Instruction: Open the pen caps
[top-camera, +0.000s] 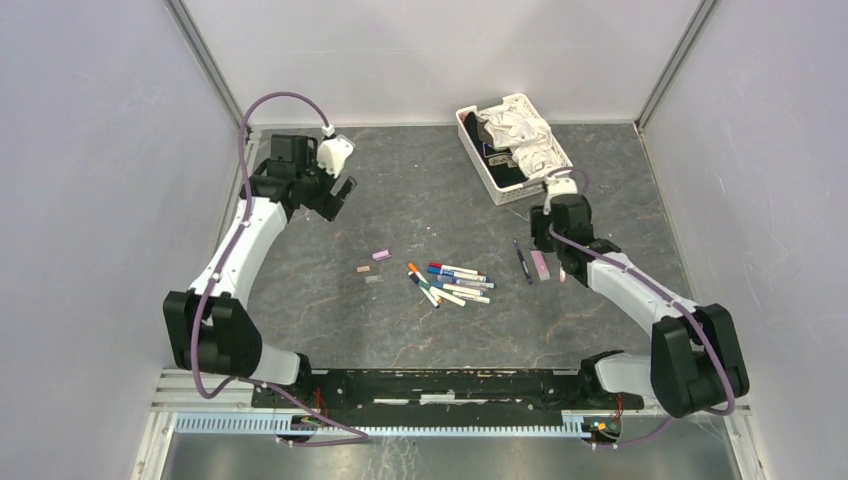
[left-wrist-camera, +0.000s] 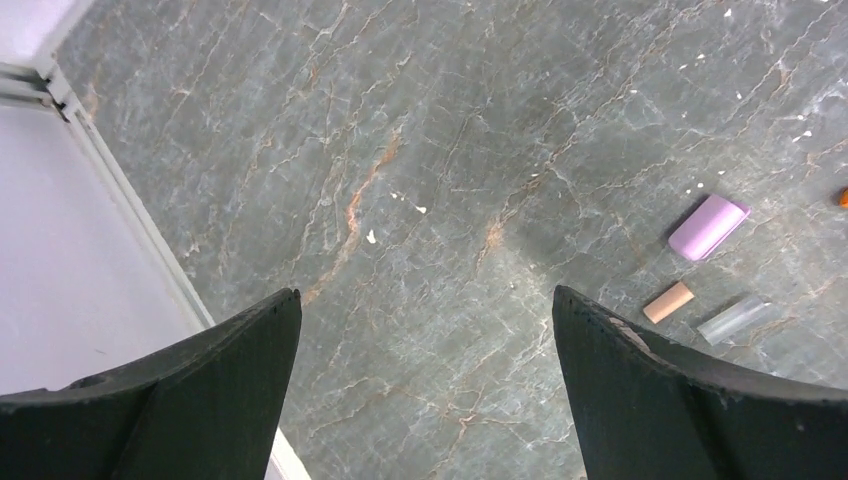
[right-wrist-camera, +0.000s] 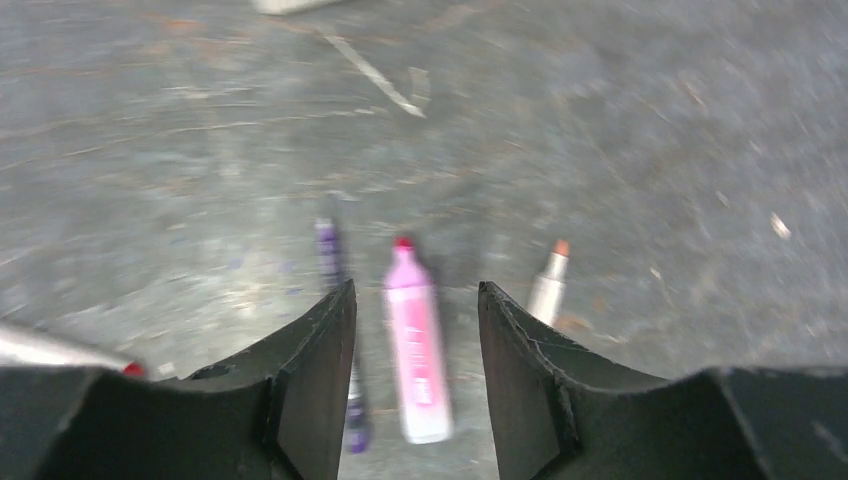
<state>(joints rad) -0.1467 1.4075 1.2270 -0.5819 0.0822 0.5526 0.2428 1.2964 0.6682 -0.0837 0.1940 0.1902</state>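
Observation:
Several pens (top-camera: 452, 282) with white barrels and coloured ends lie in a pile at the table's middle. Left of the pile lie three loose pen caps: pink (top-camera: 380, 254), orange (top-camera: 364, 268) and clear (top-camera: 373, 279). They also show in the left wrist view: pink (left-wrist-camera: 707, 227), orange (left-wrist-camera: 668, 302), clear (left-wrist-camera: 735, 319). My left gripper (top-camera: 337, 196) is open, empty and high at the far left (left-wrist-camera: 425, 295). My right gripper (top-camera: 548, 240) is open (right-wrist-camera: 416, 287) above a pink marker (right-wrist-camera: 415, 345) with a bare red tip. A purple pen (right-wrist-camera: 330, 260) and an orange-tipped pen (right-wrist-camera: 548, 285) flank it.
A white basket (top-camera: 478, 155) of cloth stands at the back right, just beyond my right gripper. The enclosure's white walls and metal rail (left-wrist-camera: 120, 210) run close beside my left gripper. A red-tipped pen (right-wrist-camera: 60, 350) shows at the left edge of the right wrist view.

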